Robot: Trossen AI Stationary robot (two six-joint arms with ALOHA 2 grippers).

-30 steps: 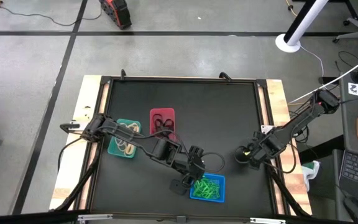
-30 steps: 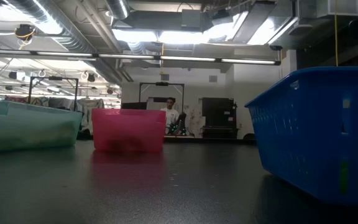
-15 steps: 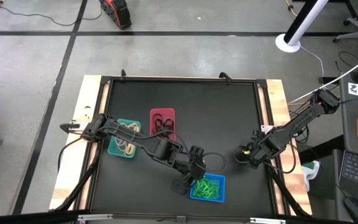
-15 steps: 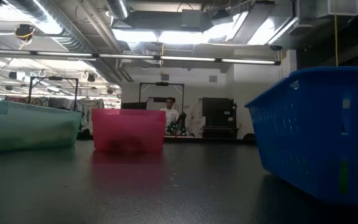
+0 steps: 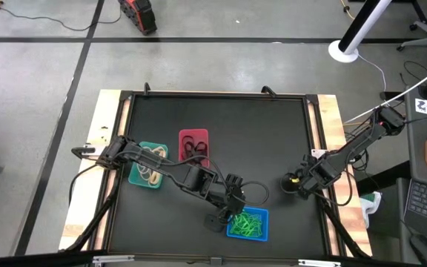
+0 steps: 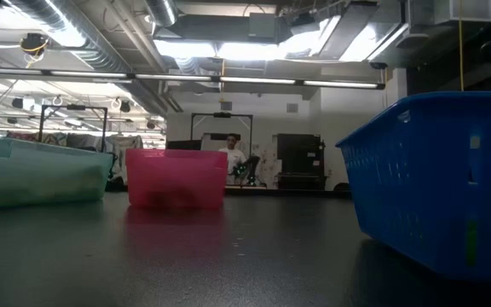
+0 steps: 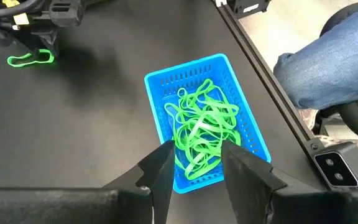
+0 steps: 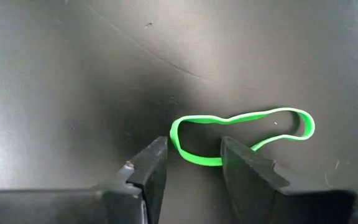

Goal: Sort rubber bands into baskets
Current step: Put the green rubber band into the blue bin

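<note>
One green rubber band (image 8: 241, 134) lies flat on the desk (image 5: 273, 133), its long axis crosswise just ahead of your right end effector (image 8: 191, 158), which is released. Your left end effector (image 7: 194, 158), also released, hovers over the blue basket (image 7: 253, 140), farther off.

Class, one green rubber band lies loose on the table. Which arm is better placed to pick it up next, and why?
The right. The right gripper sits directly at the loose green band, jaws open astride its end. The left gripper hovers over the blue basket of green bands, far from it.
</note>
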